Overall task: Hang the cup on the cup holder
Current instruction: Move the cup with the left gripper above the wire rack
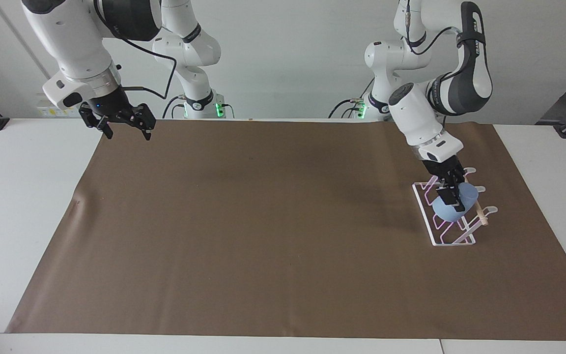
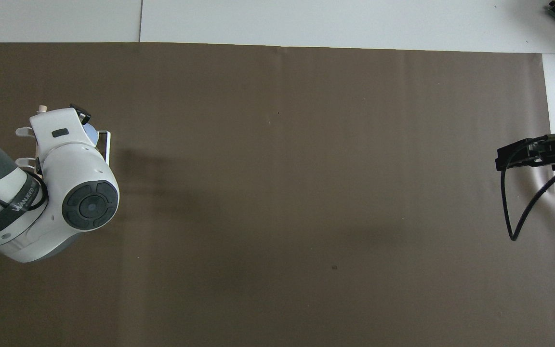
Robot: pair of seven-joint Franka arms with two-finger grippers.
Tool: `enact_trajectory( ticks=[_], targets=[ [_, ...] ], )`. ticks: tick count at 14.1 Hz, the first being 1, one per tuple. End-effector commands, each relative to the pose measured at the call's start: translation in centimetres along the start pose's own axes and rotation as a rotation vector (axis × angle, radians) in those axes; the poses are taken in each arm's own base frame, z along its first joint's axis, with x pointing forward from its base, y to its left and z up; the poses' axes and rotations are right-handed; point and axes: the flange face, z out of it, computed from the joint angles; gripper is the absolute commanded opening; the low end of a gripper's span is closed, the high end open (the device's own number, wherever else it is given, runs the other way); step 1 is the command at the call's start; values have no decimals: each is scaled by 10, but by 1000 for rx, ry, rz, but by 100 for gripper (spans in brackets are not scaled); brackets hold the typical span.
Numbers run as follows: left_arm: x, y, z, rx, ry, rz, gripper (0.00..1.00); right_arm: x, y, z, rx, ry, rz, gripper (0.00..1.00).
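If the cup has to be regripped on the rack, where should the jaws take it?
By the side wall, from above, as the left gripper has it now. The cup lies tilted on the cup holder, mouth down over the prongs, so likely only its upper wall is free.
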Motion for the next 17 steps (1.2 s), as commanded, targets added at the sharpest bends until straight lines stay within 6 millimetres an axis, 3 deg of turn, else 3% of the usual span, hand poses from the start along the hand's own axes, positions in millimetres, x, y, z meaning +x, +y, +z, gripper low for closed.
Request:
enact_trajectory(
  ticks=[1,2,7,12,17],
  targets=[
    [9,-7,-4,-17,14,-9,96,-7,3,0,-7,-6,-10,100],
    [9,-6,-3,-14,15,-7,100,-7,3,0,-7,-6,-10,100],
    [25,4,-14,-35,36,12,100,-7,3,0,-7,-4,-10,100],
    [39,9,-44,-67,19,27,100,-7,3,0,-7,-4,-10,100],
    [65,12,-87,-73,-154,91,100,-7,3,0,-7,-4,-10,100]
  ],
)
